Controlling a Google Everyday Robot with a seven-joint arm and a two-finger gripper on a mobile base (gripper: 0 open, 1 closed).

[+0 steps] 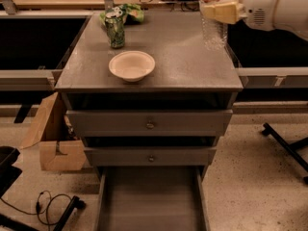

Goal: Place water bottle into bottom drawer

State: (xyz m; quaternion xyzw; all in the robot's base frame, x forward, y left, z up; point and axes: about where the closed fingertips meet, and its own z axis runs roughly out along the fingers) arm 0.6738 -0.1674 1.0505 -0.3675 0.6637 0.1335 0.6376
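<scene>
The water bottle, clear ribbed plastic, hangs above the right rear part of the cabinet top, its cap cut off by the top edge of the view. My gripper is shut on the bottle's upper part, with yellowish fingers across it and the white arm reaching in from the right. The bottom drawer is pulled out at the foot of the cabinet, a long plain grey tray with nothing visible in it, well below and in front of the bottle.
A white bowl sits on the cabinet top. A green drink can stands at the back left beside a green bag. Two upper drawers with knobs are closed. A cardboard box and cables lie on the left floor.
</scene>
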